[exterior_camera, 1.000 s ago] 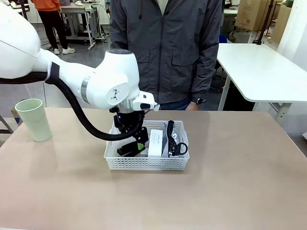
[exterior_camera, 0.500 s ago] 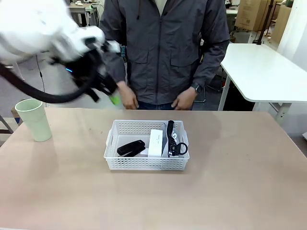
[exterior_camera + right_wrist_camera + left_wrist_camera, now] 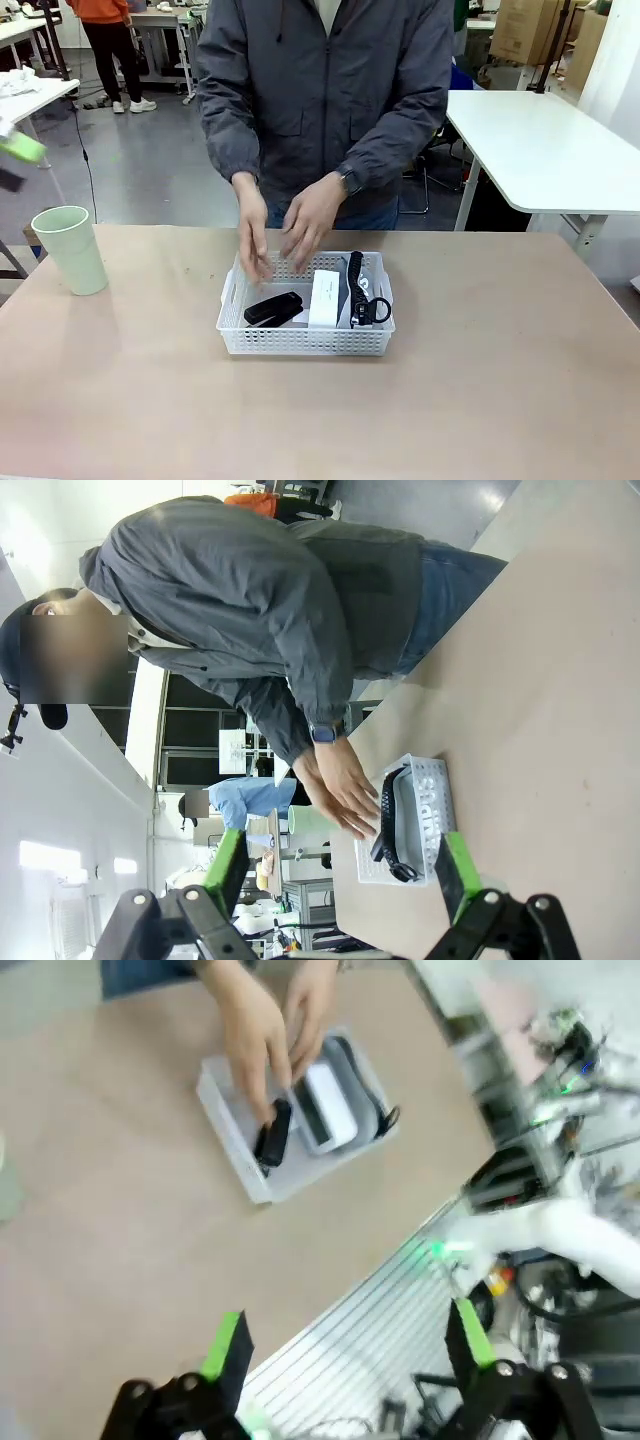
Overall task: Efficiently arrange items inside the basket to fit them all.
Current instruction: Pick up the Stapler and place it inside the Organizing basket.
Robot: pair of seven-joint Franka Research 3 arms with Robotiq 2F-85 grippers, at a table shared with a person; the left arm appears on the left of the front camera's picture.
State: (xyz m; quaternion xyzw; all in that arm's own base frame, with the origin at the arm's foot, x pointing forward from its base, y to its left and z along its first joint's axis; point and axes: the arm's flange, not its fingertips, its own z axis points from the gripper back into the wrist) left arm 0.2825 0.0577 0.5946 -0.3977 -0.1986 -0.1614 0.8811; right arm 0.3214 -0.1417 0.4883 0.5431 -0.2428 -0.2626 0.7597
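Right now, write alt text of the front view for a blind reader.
A person's hands reach down over a white basket holding a black stapler, a white box and a grey pouch. A pale green cup stands apart, left on the table.

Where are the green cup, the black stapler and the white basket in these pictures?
pale green cup (image 3: 70, 252): front view, middle of its side wall.
black stapler (image 3: 273, 309): front view, middle of its top.
white basket (image 3: 305, 342): front view, middle of its near lattice wall.

Person's hands (image 3: 255, 1035) over basket (image 3: 232, 1140), stapler (image 3: 272, 1135) beside white box (image 3: 328, 1110) inside, left hand (image 3: 347, 1335) spread wide
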